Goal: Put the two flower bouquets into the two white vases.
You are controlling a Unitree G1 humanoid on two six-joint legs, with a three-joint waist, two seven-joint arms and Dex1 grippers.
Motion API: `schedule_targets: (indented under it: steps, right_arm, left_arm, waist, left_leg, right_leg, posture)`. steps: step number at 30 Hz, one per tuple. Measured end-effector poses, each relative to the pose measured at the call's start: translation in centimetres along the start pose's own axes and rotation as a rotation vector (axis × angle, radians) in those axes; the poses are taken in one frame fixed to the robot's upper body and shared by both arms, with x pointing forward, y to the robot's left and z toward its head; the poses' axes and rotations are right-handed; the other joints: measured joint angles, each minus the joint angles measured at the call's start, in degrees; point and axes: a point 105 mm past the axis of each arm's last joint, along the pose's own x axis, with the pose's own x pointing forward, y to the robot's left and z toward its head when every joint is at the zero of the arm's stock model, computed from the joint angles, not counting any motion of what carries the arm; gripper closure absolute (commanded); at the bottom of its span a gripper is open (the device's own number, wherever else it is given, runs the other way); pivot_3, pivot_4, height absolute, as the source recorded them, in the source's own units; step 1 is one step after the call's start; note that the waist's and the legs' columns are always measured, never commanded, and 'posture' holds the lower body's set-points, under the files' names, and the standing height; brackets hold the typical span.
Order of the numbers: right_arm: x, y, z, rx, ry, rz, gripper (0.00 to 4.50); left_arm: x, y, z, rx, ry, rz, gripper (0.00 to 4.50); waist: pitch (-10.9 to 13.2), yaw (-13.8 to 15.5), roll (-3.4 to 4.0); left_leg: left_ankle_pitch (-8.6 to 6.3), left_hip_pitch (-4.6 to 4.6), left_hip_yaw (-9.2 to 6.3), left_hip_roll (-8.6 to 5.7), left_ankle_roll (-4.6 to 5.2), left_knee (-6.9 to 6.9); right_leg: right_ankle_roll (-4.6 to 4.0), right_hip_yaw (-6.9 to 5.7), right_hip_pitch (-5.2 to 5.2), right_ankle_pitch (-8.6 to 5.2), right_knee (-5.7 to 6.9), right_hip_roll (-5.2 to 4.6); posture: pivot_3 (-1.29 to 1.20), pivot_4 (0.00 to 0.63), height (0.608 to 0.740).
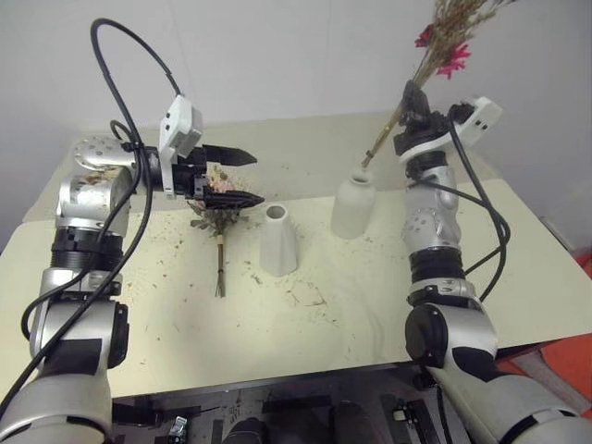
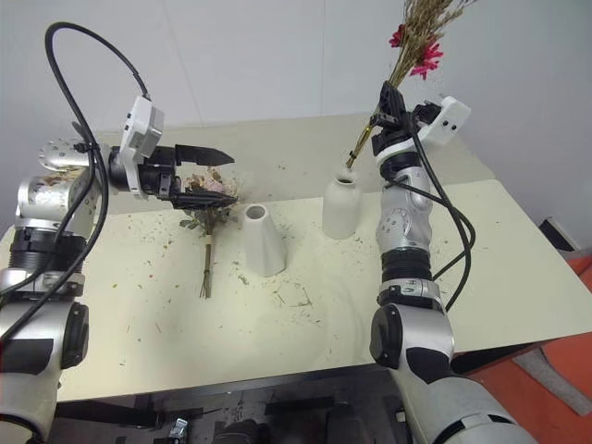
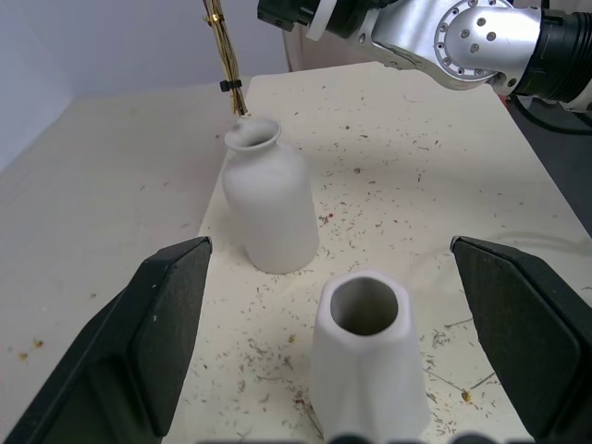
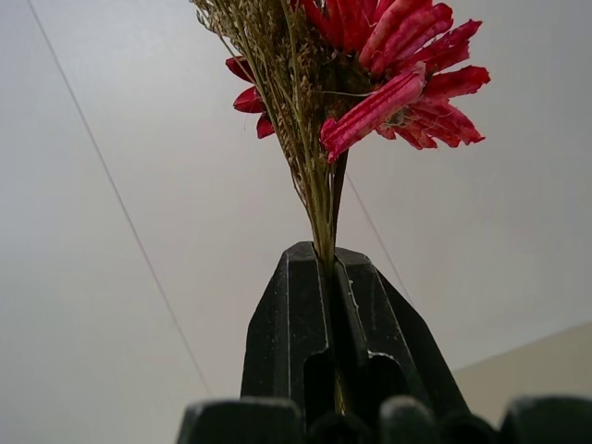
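With the right tool (image 1: 408, 92) clamped on the tan wispy bouquet with a magenta daisy (image 1: 442, 48), its stem tips sit at the round matte white bottle vase's (image 1: 353, 208) mouth and need lowering straight in, while the left tool (image 1: 231, 176) hangs apart.

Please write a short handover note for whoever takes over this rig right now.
Right gripper: shut on the daisy bouquet, held above the bottle vase, stem ends at its mouth.
Left gripper: open, holding nothing, above the rose bouquet, which lies on the table beside the cone vase.
Done: nothing is in a vase yet.
Left: lower the daisy bouquet in and release; pick up the rose bouquet and place it in the cone vase.
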Motion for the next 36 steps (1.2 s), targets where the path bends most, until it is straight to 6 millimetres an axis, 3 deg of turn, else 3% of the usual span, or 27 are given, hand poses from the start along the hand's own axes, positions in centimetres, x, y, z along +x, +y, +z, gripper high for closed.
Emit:
schedule_targets:
  steps: [8,14,20,26,30,36]
  right_arm:
    - [-0.5,-0.1,-1.4,-0.016,0.036,0.01,4.46]
    - [-2.0,-0.8,-2.9,-0.045,0.083,0.015,4.46]
    - [-3.6,0.3,-4.8,-0.141,0.115,0.078,4.46]
    - [-3.7,1.3,-4.7,-0.226,0.089,0.135,4.46]
    - [-3.7,1.5,-4.7,-0.233,0.083,0.144,3.41]
    - [-3.9,1.8,-4.5,-0.245,0.074,0.157,1.27]
  left_arm:
    - [-0.1,0.1,0.3,0.015,0.001,0.018,0.0]
    - [-0.3,-0.1,0.0,0.012,0.006,0.027,0.0]
    - [-0.4,-0.2,0.4,0.02,-0.018,0.033,0.0]
    - [-0.5,-0.3,0.1,0.018,-0.021,0.047,0.0]
    - [-0.6,-0.4,-0.2,0.015,-0.019,0.053,0.0]
    - [-0.6,-0.4,-0.1,0.02,-0.019,0.061,0.0]
  waist:
    - [0.0,-0.1,0.0]
    - [0.0,-0.1,0.01]
    - [0.0,-0.1,0.01]
    - [0.0,-0.1,0.01]
    - [0.0,-0.1,0.01]
    - [0.0,-0.1,0.01]
  left_leg:
    - [0.0,0.0,0.0,0.0,-0.01,0.0]
    - [0.01,0.01,0.0,0.0,-0.02,0.0]
    - [0.02,0.01,0.0,0.0,-0.04,0.0]
    - [0.04,0.01,-0.01,0.0,-0.06,0.0]
    - [0.04,0.02,-0.02,0.01,-0.06,0.0]
    - [0.04,0.01,-0.02,0.0,-0.06,0.0]
  right_leg:
    - [0.0,0.01,0.0,0.0,0.0,0.0]
    - [0.0,0.03,-0.01,0.0,0.01,0.0]
    - [0.0,0.04,-0.02,0.0,0.01,0.0]
    - [-0.01,0.03,-0.01,0.0,0.01,0.0]
    - [-0.01,0.03,-0.01,0.0,0.01,0.01]
    - [-0.01,0.03,-0.01,0.01,0.01,0.0]
  posture:
    - [0.0,0.15,0.74]
    - [0.0,0.15,0.74]
    - [0.0,0.15,0.74]
    - [0.0,0.15,0.74]
    - [0.0,0.15,0.74]
    - [0.0,0.15,0.74]
